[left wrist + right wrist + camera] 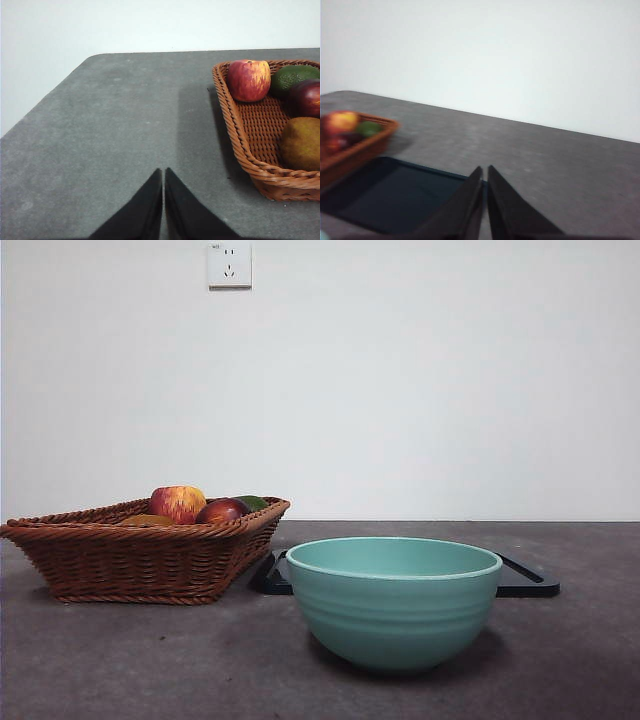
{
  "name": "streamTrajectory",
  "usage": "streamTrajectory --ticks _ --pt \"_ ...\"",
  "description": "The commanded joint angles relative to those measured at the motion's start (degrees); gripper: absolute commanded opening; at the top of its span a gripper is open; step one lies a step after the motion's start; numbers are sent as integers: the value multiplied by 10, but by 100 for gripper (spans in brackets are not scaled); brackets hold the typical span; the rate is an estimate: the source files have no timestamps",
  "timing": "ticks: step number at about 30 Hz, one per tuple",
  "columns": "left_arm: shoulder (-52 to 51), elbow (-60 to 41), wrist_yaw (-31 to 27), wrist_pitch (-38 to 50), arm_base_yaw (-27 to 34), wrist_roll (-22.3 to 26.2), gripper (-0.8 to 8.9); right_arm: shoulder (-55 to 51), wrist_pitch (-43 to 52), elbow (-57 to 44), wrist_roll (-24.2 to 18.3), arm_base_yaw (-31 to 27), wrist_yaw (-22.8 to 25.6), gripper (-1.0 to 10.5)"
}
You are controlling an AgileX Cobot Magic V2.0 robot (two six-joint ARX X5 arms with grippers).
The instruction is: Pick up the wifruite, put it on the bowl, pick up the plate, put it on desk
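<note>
Both arms' fingers (163, 172) (485, 170) closed and empty; left should open wide, descending squarely over the small orange-brown wifruite (301, 143) in the woven wicker basket (250, 150).

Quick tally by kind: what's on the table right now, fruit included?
Fruit: 4 (streaked red-yellow apple, green fruit, dark red round fruit, orange-brown wifruite)
Woven brown wicker basket: 1
Teal-green glazed bowl: 1
Flat black tray: 1
Total: 7
</note>
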Motion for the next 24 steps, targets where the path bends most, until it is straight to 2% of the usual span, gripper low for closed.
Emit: streamTrajectory --ticks 1,8,14,24 --pt "-1 -12 -1 -4 2 -5 8 -19 17 -28 1 2 32 5" --pt "-1 -12 -1 -4 2 -5 8 -45 23 -79 12 3 73 5" --pt "-1 -12 -1 -4 2 -5 8 -50 31 -110 29 6 88 5" --pt "-1 -12 -1 -4 2 -5 7 -50 -41 -111 31 21 119 5"
